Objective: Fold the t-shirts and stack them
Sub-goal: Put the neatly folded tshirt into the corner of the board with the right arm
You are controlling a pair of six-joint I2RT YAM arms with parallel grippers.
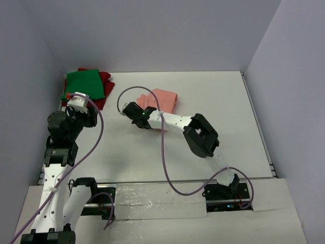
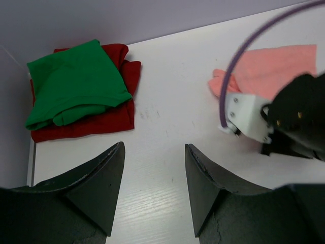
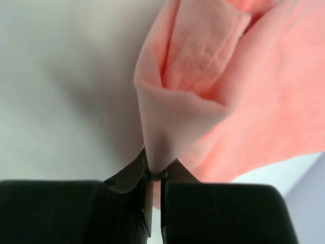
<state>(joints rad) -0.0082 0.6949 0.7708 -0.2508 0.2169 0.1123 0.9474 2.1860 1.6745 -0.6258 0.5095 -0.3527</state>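
Observation:
A folded salmon-pink t-shirt [image 1: 162, 98] lies at the middle back of the table. My right gripper [image 3: 157, 173] is shut on a fold at its near left edge, and the pinched cloth [image 3: 175, 114] rises between the jaws. In the top view that gripper [image 1: 144, 117] sits at the shirt's front left corner. At the back left a folded green t-shirt [image 1: 83, 84] lies on a dark red t-shirt [image 1: 104, 86]. My left gripper [image 2: 154, 170] is open over bare table, in front of the green t-shirt [image 2: 73, 81] and red t-shirt [image 2: 124, 63] stack, holding nothing.
Walls close the table at the back and both sides. The right arm's purple cable [image 1: 162, 147] loops over the table centre. The right arm's wrist [image 2: 284, 119] shows to the right in the left wrist view, beside the pink t-shirt [image 2: 277, 63].

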